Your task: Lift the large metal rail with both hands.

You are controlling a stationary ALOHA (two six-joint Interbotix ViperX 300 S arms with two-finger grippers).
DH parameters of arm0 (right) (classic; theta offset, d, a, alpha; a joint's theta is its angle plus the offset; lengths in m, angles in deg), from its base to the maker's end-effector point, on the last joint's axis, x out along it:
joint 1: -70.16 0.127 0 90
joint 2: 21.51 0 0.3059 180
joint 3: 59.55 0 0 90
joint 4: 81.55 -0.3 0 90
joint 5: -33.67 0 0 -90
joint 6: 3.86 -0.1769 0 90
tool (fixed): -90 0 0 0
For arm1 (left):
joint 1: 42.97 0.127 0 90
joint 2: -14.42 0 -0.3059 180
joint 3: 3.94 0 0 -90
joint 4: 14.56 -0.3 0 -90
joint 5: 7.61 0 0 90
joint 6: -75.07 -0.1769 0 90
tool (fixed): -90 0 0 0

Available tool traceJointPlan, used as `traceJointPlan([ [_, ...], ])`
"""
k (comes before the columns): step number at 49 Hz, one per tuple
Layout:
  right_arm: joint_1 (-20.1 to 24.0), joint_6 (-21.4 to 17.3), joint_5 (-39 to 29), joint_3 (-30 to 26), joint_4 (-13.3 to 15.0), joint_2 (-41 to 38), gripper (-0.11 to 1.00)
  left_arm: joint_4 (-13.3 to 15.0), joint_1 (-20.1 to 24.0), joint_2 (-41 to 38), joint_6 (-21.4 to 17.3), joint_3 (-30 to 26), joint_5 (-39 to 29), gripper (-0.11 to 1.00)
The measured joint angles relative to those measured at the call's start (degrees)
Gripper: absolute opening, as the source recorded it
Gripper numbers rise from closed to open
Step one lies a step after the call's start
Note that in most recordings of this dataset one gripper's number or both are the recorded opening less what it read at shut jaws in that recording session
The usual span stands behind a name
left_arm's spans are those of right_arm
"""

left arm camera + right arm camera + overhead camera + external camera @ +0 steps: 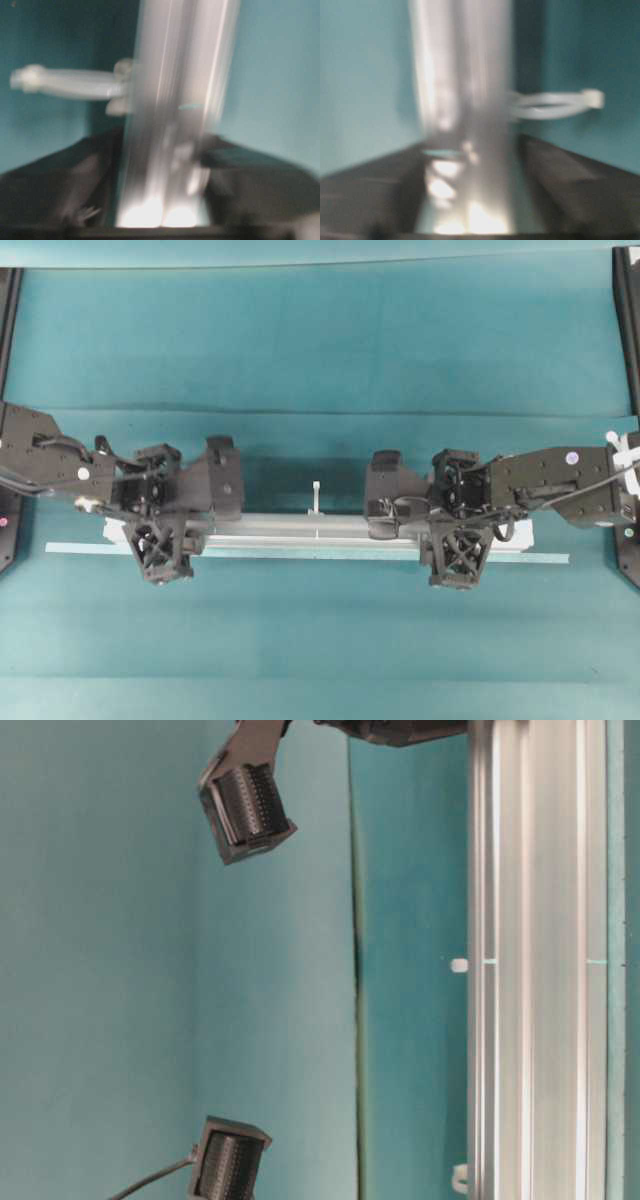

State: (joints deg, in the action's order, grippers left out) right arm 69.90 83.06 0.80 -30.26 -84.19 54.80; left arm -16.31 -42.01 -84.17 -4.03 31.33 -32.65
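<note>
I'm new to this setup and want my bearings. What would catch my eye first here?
The long silver grooved aluminium rail lies across the middle of the teal table, with a small white peg standing at its centre. Two black lattice-fingered grippers straddle it, the left gripper near one end, the right gripper near the other.

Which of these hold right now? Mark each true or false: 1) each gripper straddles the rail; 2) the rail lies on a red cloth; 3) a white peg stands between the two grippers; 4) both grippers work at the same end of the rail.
1) True: the left gripper and right gripper each have fingers on either side of the large metal rail.
2) False: the cloth is teal.
3) True: a white peg stands near the rail's middle.
4) False: one is near each end.
</note>
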Motion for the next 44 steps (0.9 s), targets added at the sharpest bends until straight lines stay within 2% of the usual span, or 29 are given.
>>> traceJointPlan([
  [2, 0.0, 0.0, -0.1, 0.0, 0.0, -0.1, 0.94, 0.0, 0.0, 0.1, 0.0, 0.0, 0.0, 0.89],
  [4, 0.1, 0.0, -0.1, 0.0, 0.0, -0.1, 0.96, 0.0, 0.0, 0.0, 0.0, 0.0, 0.0, 0.92],
  [22, 0.0, 0.0, -1.7, -0.3, 0.2, 1.0, 0.96, 0.0, -0.2, 1.3, 0.0, -0.1, -1.1, 0.90],
  [33, 0.1, -0.1, -5.6, -1.5, 0.8, 7.6, 0.96, 0.0, -0.2, 7.7, 0.0, -0.2, -4.4, 0.90],
  [44, -0.1, -0.1, -6.4, -1.9, 1.0, 14.9, 0.96, 0.0, -0.2, 16.6, 0.0, 0.2, -7.9, 0.90],
])
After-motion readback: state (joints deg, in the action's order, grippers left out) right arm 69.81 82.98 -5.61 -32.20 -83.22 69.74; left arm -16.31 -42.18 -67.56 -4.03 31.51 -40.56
